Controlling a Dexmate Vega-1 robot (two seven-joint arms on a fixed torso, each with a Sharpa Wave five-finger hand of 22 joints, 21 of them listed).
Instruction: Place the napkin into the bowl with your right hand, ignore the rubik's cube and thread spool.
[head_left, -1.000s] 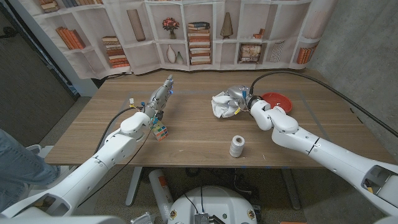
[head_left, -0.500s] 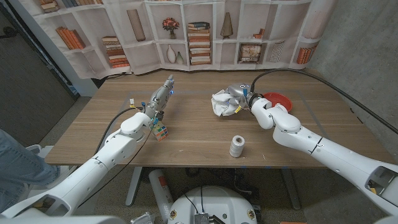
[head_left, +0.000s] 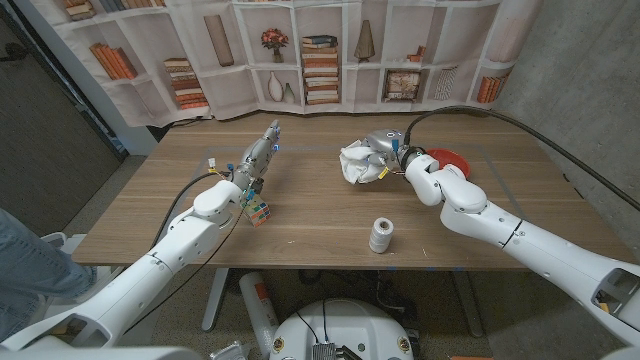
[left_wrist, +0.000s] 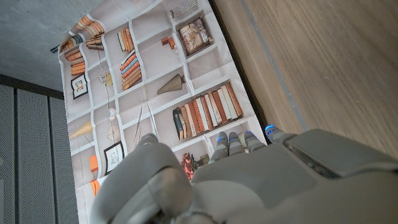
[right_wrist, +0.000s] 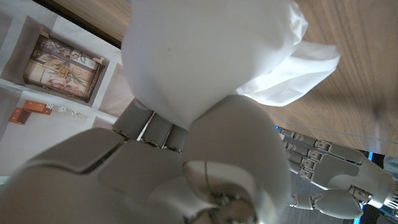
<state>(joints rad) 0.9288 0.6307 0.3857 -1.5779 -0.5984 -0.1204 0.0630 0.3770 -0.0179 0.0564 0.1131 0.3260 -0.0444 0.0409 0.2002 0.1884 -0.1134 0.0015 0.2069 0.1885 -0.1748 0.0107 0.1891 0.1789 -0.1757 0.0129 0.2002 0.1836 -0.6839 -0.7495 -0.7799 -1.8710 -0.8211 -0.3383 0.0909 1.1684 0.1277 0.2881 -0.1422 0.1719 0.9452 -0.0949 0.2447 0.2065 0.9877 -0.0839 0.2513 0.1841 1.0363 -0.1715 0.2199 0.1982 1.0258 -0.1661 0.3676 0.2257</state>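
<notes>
White crumpled napkin (head_left: 358, 164) bunched in right hand (head_left: 385, 148).

Right hand (head_left: 385, 150) closed in a grip; left hand (head_left: 257, 160) extended, fingers straight.

A wooden table (head_left: 320, 215) spans the middle of the frame. A rubik's cube (head_left: 259, 211) lies left of centre, a thread spool (head_left: 380, 235) stands lower centre-right, and a red bowl (head_left: 447, 161) sits in the upper right. Whether the white napkin (head_left: 358, 165) touches the tabletop is unclear.
</notes>
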